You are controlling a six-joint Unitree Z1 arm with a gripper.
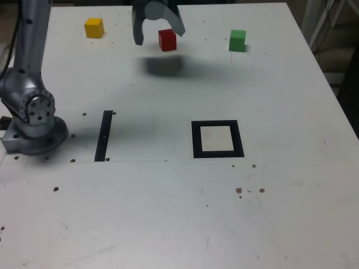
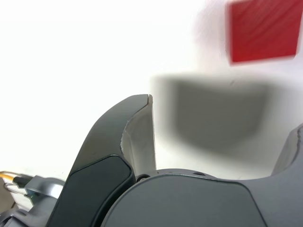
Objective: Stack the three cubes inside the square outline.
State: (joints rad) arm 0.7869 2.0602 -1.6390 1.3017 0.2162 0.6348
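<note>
Exterior view: bright, even light on the white worktop [image 1: 291,185], slightly soft overall. The dark grey pincer [image 1: 159,35] is motion-blurred and casts a diffuse shadow just below it. Wrist view: worktop blown out to near-white, small red cube [image 2: 262,30] blurred, broad soft-edged shadow beneath it, nearby fingers [image 2: 137,132] slightly soft.

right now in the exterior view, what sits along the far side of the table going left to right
yellow cube → open gripper → red cube, just past the gripper's midpoint → green cube.
</note>
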